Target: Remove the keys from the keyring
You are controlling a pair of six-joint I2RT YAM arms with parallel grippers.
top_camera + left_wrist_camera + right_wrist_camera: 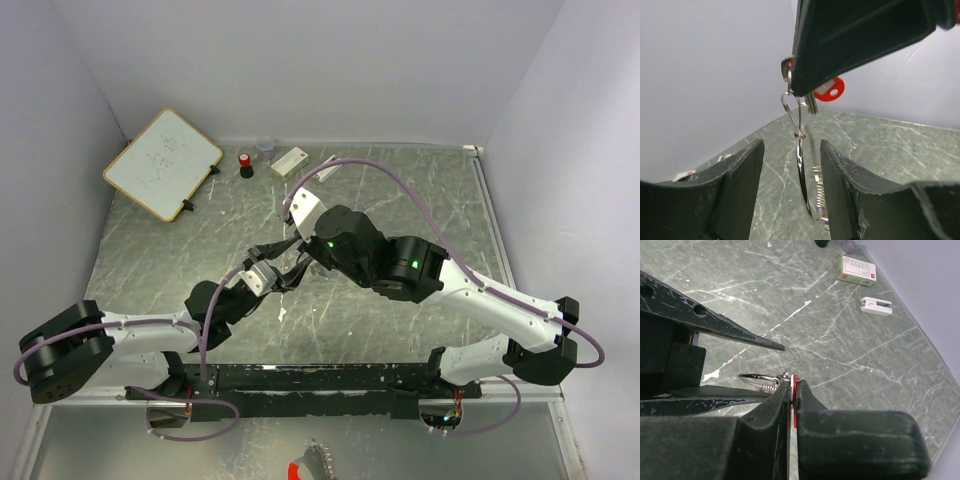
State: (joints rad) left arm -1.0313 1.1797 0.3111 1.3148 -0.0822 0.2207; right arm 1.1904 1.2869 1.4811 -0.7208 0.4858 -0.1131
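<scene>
Top view: L arm reaches in from 8 o'clock, R arm from 4 o'clock, both bent. The left gripper (278,270) and right gripper (314,234) meet nose to nose over mid-table (420,200), dark marbled stone. There's open room all round. Whiteboard (162,163) sits at 10 o'clock, red-capped cylinder (245,165) and box (289,161) at 12, well apart.

L wrist view: left gripper (790,150) is spread, and the thin wire keyring (801,165) hangs between its matte fingers. The R finger comes in from 12 o'clock, pinching the red key (831,90). A blue key (823,219) bit shows at 6 o'clock, can't tell more.

R wrist view: right gripper (794,390) is pressed tight on the red key, which shows only as a sliver. The keyring pokes out at 9 o'clock.
</scene>
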